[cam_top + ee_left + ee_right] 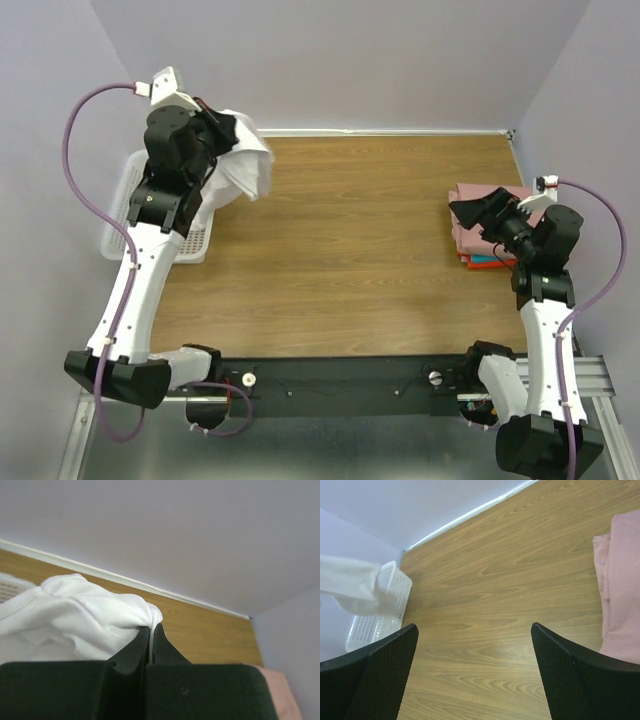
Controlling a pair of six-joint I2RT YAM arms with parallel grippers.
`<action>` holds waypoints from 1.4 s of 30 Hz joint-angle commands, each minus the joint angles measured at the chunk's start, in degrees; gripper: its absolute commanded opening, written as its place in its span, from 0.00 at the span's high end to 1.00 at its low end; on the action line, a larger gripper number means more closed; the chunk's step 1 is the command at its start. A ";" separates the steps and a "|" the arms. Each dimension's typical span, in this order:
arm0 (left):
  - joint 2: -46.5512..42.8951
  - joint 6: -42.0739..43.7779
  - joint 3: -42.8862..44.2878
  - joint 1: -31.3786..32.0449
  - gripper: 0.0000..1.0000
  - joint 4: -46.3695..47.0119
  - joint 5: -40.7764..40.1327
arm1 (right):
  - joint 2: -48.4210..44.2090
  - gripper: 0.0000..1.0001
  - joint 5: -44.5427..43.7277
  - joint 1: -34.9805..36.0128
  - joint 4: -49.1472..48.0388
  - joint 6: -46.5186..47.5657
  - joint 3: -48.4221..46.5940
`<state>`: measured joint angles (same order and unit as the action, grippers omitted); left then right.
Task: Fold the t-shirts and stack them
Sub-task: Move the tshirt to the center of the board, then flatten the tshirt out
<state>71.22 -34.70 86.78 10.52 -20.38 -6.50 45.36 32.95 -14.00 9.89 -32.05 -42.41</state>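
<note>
Top view, the left gripper (228, 135) holds the white t-shirt (250, 168) up beside the basket (118, 215); left wrist, jaws clenched on cloth; right wrist, the right gripper (474, 630) has its jaws released, with the pink t-shirt (620, 580) seemingly folded on the bench (495, 580).

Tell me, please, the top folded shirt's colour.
Dusty pink folded cloth shirt, clearest in right wrist view.

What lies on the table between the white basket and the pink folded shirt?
Only bare wooden table lies between the basket and the pink shirt. The top view shows the whole stretch; the right wrist view shows it too.
</note>
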 commanded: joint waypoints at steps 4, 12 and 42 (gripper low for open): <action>-6.26 5.85 1.37 17.55 1.00 10.88 5.97 | -2.30 0.00 1.85 -0.41 0.39 1.73 2.42; -1.02 12.27 4.53 34.29 1.00 16.87 12.80 | -3.00 0.00 1.51 -0.41 0.57 2.08 2.95; -5.48 0.33 -39.68 23.29 0.04 15.37 1.84 | 4.82 0.00 -18.17 6.53 10.32 4.20 5.14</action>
<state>66.35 -34.61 47.94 27.27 -10.59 -10.52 50.33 22.61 -8.05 16.84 -26.15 -39.13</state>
